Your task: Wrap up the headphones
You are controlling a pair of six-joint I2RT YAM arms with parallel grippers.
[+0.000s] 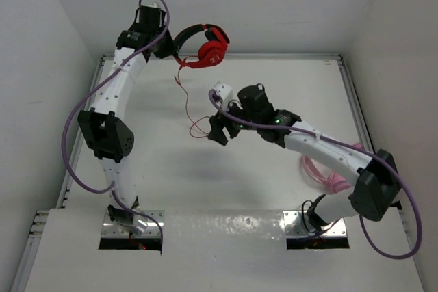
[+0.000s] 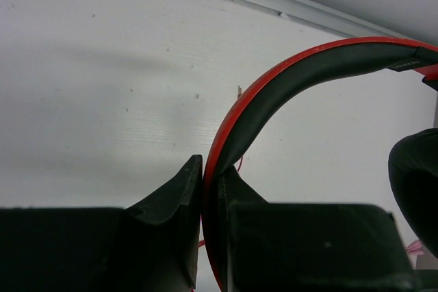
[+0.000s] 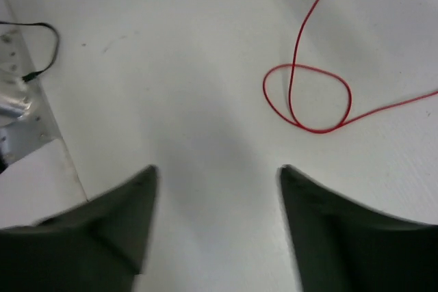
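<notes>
The red headphones [image 1: 209,49] hang in the air at the back of the table, held by the headband. My left gripper [image 1: 172,47] is shut on the black-lined headband [image 2: 274,94], its fingers [image 2: 174,196] pinching the red band. The thin red cable [image 1: 186,97] trails down from the earcups and ends in a loop on the table [image 3: 308,97]. My right gripper [image 1: 220,131] is open and empty above the table, just right of the cable loop; in the right wrist view [image 3: 215,176] the loop lies ahead and to the right.
A pale pink coiled cable bundle [image 1: 327,176] lies at the right, beside the right arm. A metal rail [image 1: 345,76] borders the table. White walls enclose the back and sides. A black wire [image 3: 37,49] lies near the metal edge.
</notes>
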